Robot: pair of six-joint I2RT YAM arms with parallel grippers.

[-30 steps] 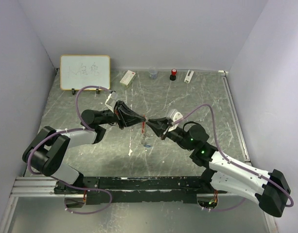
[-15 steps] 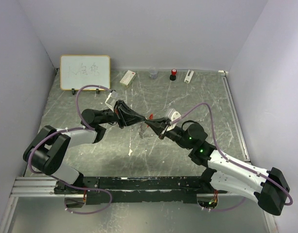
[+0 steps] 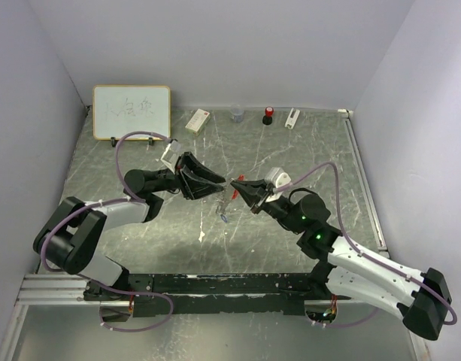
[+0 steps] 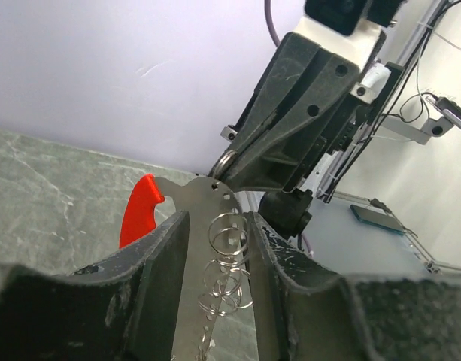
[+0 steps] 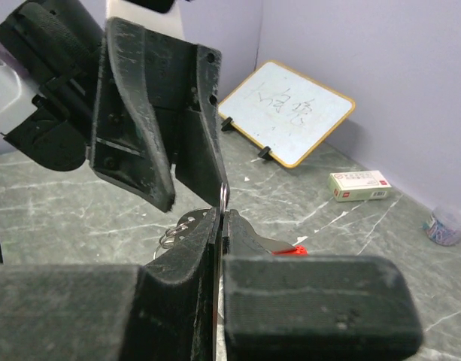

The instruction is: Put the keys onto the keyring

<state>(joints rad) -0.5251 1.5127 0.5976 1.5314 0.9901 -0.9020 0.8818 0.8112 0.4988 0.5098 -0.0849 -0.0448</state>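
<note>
The keyring hangs in the air between the two grippers, over the middle of the table. Its red fob (image 3: 236, 180) (image 4: 142, 210) joins a flat silver plate with holes, and a chain of thin rings (image 4: 228, 256) (image 5: 176, 229) dangles from it. My right gripper (image 3: 235, 183) (image 5: 223, 214) is shut on the top ring (image 5: 224, 197). My left gripper (image 3: 219, 188) (image 4: 215, 226) is open, its fingers on either side of the plate and chain, a gap at each. A tiny bluish bit (image 3: 224, 218) at the chain's low end is too small to tell. The keys are not clearly visible.
Along the back wall stand a small whiteboard (image 3: 131, 112), a white box (image 3: 198, 120), a little clear cup (image 3: 237, 114), a red-topped item (image 3: 268, 115) and a white item (image 3: 292, 118). Purple walls close in the marbled table on three sides.
My left gripper has opened and let go of the keyring. My right gripper has shut on the top ring and now carries it alone, shifted slightly right.
</note>
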